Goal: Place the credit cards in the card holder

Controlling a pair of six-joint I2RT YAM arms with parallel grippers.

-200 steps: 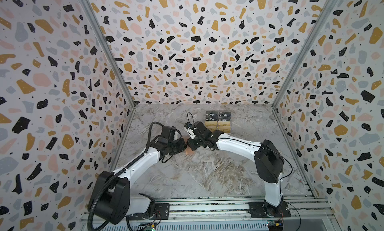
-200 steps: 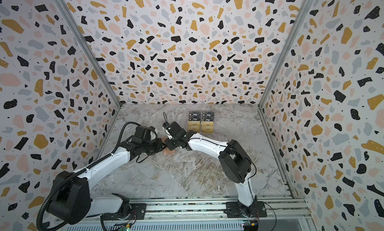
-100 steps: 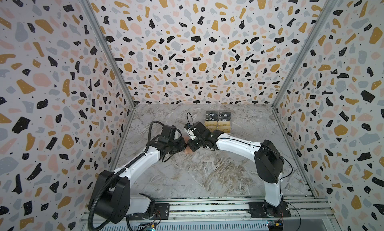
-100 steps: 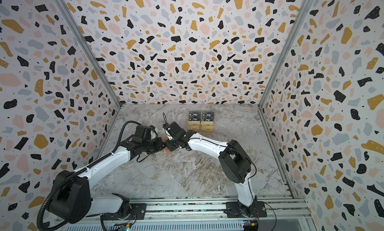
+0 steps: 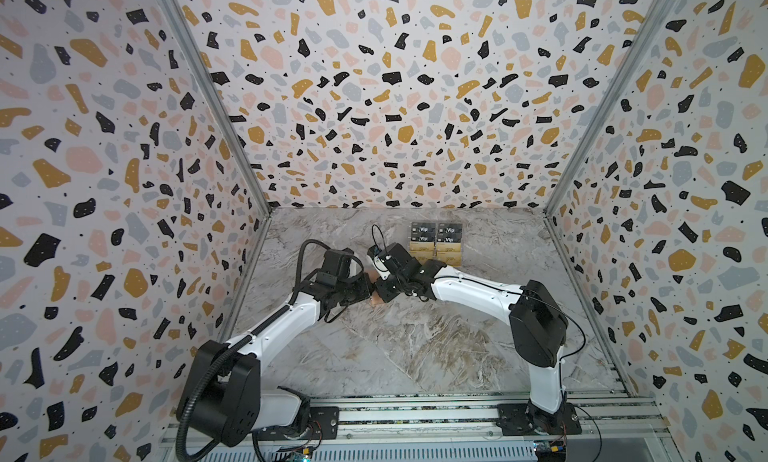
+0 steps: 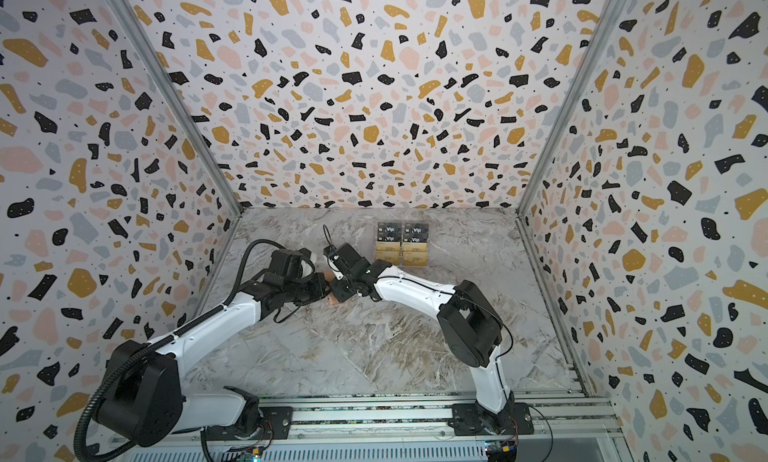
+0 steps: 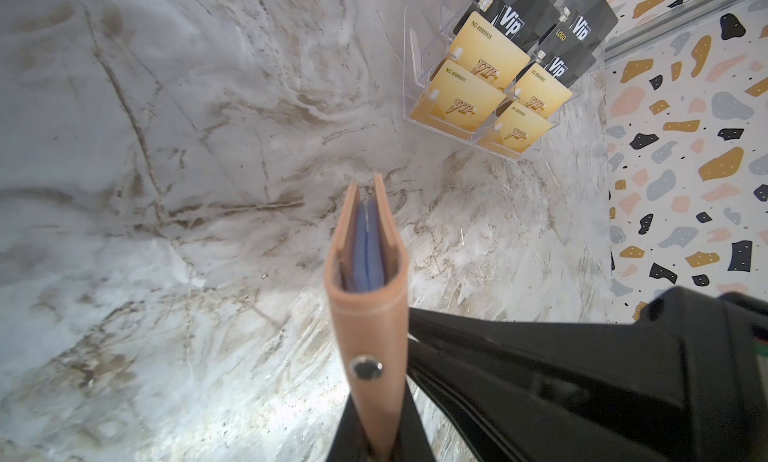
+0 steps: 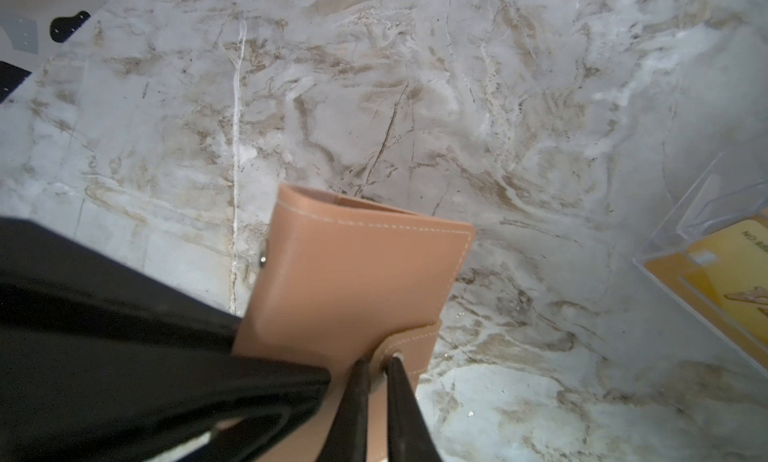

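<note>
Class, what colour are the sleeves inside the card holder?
Pale blue; the sleeves show best in the left wrist view.

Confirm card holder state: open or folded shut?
Folded nearly shut: card holder covers sit close together, blue sleeves just showing between. Whether the snap is fastened: cannot tell.

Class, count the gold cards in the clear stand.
4 gold cards: two front, two behind them, in the clear stand, before the black cards. Duplicates may hide.

Clear acrylic stand (image 7: 417, 65) on marble tabletop (image 5: 395, 347); terrazzo walls (image 5: 374, 86) around.
</note>
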